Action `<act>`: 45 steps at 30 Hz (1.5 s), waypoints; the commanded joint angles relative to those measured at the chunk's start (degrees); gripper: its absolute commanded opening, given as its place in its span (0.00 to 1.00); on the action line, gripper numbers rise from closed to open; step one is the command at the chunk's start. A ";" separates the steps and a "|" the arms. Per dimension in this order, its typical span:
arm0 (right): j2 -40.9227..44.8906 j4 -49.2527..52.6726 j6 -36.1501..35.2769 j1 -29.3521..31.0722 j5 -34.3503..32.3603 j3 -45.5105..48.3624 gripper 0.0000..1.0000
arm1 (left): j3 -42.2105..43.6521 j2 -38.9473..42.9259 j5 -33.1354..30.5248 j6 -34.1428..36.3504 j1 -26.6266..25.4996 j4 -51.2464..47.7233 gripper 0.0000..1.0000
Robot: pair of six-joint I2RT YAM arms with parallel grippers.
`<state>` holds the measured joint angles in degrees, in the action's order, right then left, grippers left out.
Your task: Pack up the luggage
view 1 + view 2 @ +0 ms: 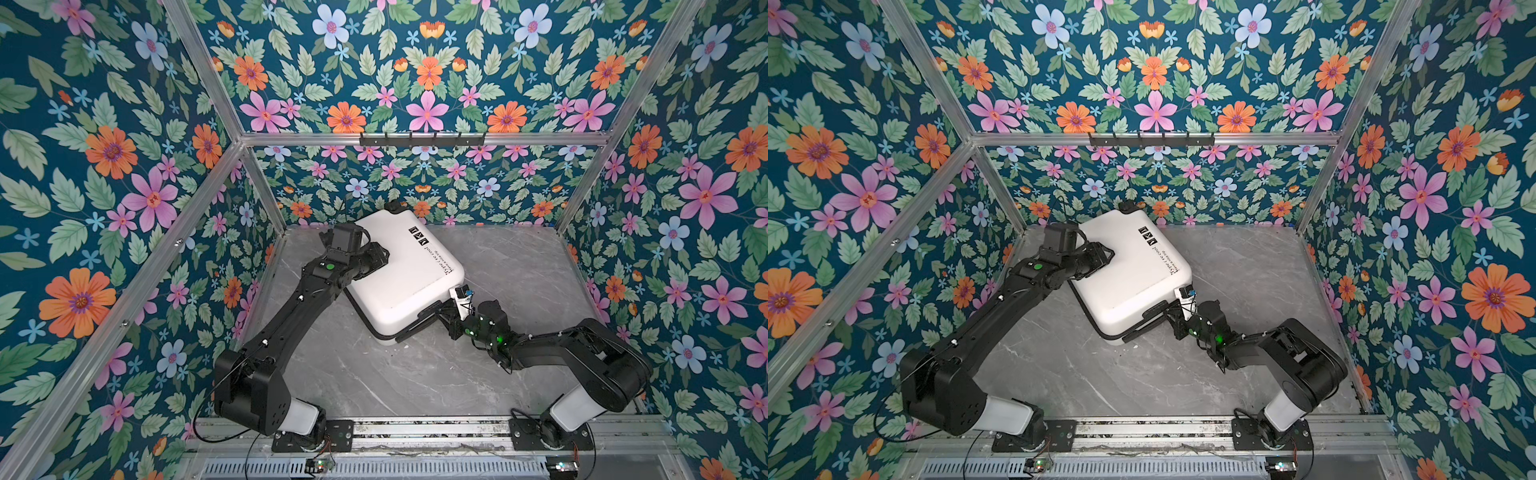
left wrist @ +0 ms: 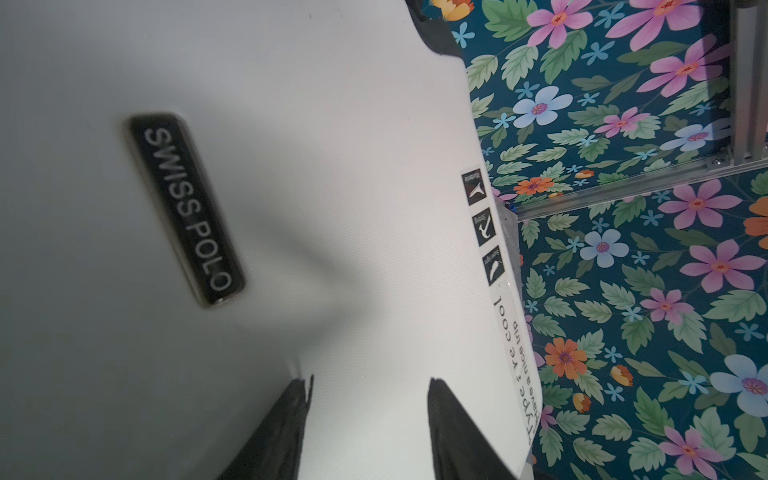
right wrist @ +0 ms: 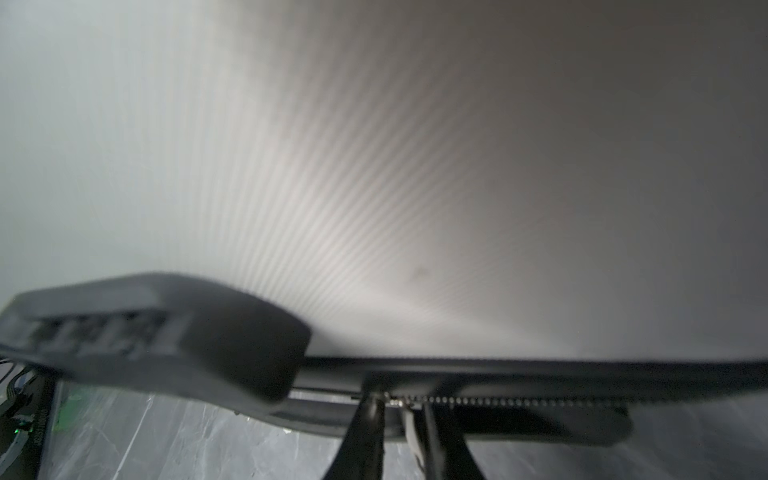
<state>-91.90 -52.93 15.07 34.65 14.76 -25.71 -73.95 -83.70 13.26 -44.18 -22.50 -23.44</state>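
Between the black fingers (image 3: 365, 436) of the right gripper (image 3: 401, 402), seen from the right wrist, stands a thin grey zipper pull (image 3: 409, 424), hanging at the toothed metal zipper (image 3: 519, 401). Those fingers are drawn close about the tab, but I cannot tell whether they have clamped it. Over the lid, the left gripper (image 2: 370, 380) has its fingers spread apart and grasps nothing. It sits low over bare shell near a black oblong badge (image 2: 185, 210) lettered SWISS POLO, and I cannot be sure it touches.

Both grippers are at the small white hard-shell suitcase (image 1: 399, 282). It lies flat, lid up and turned askew on the grey marble-patterned table (image 1: 519, 270), toward the back wall and left of the middle in both top views.

The shell looks stiff, smooth and slick, so its broad faces probably offer a pinch no purchase; they suit only a flat press from above. The case is likely light for its bulk and free to skid or pivot on the polished table when the zipper is tugged, so a steady hold-down on the lid matters. The pull is small, thin and loose. It is best taken deep, near its root, and drawn along the line of the teeth, where the rounded corners will probably resist most.
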 commanded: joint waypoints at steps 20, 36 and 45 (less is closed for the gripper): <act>6.20 5.36 2.51 -4.16 -11.37 0.23 0.00 | 1.54 -0.85 -4.64 -0.29 0.76 -16.46 0.51; 2.07 10.11 4.84 -13.53 -6.53 -7.44 0.00 | 2.76 -0.32 -4.65 -0.86 0.92 -16.06 0.51; -2.59 10.32 6.20 -17.47 -2.89 -14.58 0.00 | 3.29 -0.41 -4.78 -1.17 0.96 -15.93 0.51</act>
<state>-94.37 -38.22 20.03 18.15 13.37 -38.48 -71.92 -83.05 11.42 -44.82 -21.76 -22.09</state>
